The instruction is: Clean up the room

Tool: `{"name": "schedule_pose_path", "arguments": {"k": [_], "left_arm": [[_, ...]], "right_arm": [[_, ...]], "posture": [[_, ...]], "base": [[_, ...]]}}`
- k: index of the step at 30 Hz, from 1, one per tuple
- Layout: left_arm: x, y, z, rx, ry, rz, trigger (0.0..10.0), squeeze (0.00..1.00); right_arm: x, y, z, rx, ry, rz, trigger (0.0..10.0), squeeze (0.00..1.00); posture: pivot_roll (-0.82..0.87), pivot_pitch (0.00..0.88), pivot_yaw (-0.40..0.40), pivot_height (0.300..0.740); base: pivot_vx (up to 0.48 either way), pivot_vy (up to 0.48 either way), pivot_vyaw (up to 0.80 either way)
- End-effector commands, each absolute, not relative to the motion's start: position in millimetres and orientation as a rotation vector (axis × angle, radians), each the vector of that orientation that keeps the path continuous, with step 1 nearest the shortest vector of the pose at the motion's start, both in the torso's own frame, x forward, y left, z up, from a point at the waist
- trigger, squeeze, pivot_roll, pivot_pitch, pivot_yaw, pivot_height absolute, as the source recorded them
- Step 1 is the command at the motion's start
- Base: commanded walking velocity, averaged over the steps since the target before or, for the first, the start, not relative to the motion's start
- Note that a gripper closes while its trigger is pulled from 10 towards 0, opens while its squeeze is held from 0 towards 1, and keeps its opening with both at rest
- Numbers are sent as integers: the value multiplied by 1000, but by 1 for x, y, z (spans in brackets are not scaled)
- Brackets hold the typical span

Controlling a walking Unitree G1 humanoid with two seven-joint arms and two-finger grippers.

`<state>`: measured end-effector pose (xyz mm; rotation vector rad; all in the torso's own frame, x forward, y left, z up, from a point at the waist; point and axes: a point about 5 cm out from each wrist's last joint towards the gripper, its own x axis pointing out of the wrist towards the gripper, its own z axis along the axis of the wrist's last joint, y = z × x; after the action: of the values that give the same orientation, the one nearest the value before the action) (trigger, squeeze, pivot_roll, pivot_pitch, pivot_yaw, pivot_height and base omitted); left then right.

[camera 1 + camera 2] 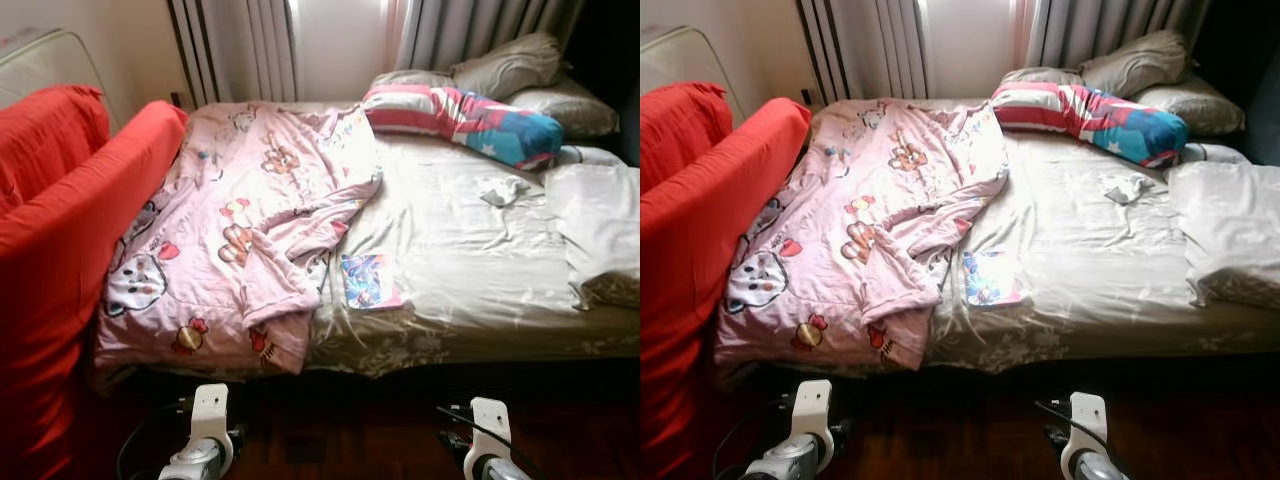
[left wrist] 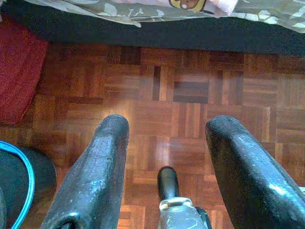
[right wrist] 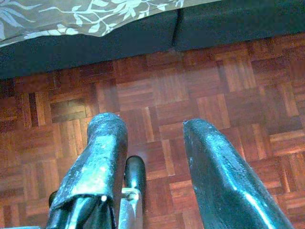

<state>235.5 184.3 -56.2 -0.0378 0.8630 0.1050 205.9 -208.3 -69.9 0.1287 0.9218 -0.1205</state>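
Tool fingers on both arms are spread apart, and nothing is held in them. Both arms are kept over the wood floor [image 2: 190,95] in front of the bed [image 1: 470,250].

Little of the cleaning looks done, as far as can be judged. The bed is not made. The pink blanket [image 1: 250,220] is bunched up on one half of the bed, with a corner folded over near the front edge. A red sofa [image 1: 60,230] is pressed close against that side of the bed. On the other side, a pale folded cover [image 1: 600,220] is left in a heap. The grey pillows [image 1: 510,65] are piled at the head of the bed, and a long striped pillow [image 1: 460,115] is laid in front of them. A small colourful book [image 1: 365,280] is left near the front edge, just beside the blanket. A small crumpled cloth [image 1: 503,188] is dropped on the sheet.

The blanket and the book are up on the bed, lower than the left tool [image 2: 167,138] and forward of it. The right tool [image 3: 152,138] is pointed at the floor by the dark bed base. Nothing on the bed is touched by either tool. Reaching forward would probably be needed first.
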Motion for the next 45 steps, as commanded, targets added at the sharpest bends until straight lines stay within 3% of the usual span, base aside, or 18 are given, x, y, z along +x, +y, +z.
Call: {"name": "schedule_pose_path", "arguments": {"k": [1,6,45], "left_arm": [[232,186,-59,-37,875,102,10000,0],[232,186,-59,-38,875,100,10000,0],[236,186,-55,-51,820,107,10000,0]], "right_arm": [[206,-208,-70,107,919,-110,10000,0],[205,-208,-70,107,922,-110,10000,0],[211,-210,-65,133,828,-159,10000,0]], "posture": [[-61,0,19,740],[-62,0,17,740],[-56,0,20,740]], "base": [[255,0,0],[260,0,800],[274,0,-98]]}}
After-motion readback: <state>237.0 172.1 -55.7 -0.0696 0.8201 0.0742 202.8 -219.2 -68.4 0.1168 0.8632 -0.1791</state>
